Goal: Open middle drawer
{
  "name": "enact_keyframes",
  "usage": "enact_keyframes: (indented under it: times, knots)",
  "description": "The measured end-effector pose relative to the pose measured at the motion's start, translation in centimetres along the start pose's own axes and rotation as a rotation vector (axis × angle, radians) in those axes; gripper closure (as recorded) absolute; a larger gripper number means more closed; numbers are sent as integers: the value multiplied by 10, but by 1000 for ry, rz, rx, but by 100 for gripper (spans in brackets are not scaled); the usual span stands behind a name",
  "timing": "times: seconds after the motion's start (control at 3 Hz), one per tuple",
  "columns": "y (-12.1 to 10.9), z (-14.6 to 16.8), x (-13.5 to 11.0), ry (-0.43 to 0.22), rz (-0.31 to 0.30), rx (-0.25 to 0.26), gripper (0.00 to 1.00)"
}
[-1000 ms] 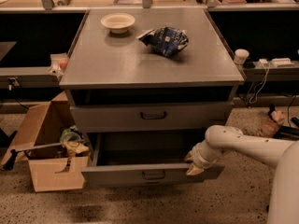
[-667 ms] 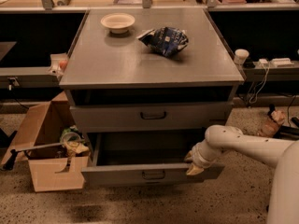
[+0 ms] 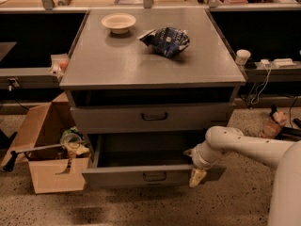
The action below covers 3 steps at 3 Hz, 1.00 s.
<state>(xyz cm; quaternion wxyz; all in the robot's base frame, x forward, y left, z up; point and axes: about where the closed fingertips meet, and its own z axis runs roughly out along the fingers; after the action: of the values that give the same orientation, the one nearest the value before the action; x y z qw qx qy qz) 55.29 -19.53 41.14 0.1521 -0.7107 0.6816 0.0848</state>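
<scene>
The middle drawer (image 3: 117,177) is a wide grey metal drawer. It stands pulled out from the cabinet, its dark inside showing and its small dark bar handle (image 3: 154,175) at the centre of the front. My gripper (image 3: 195,174) is at the right part of that drawer's front panel, to the right of the handle and not on it. My white arm (image 3: 254,147) reaches in from the lower right. The grey drawer (image 3: 108,119) above it is closed. Anything below the open drawer is hidden.
On the cabinet top (image 3: 117,60) stand a white bowl (image 3: 118,21) and a blue chip bag (image 3: 165,40). An open cardboard box (image 3: 44,147) with clutter sits on the floor at the left. Cables and a power strip (image 3: 277,62) lie at the right.
</scene>
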Motion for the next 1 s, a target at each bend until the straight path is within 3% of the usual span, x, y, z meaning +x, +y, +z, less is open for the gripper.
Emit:
enact_keyframes:
  times: [0.33, 0.67, 1.0]
  knots:
    - [0, 0, 0, 0, 0, 0, 0]
    - [16, 8, 0, -18, -6, -43, 0]
    - [55, 16, 0, -35, -3, -116, 0]
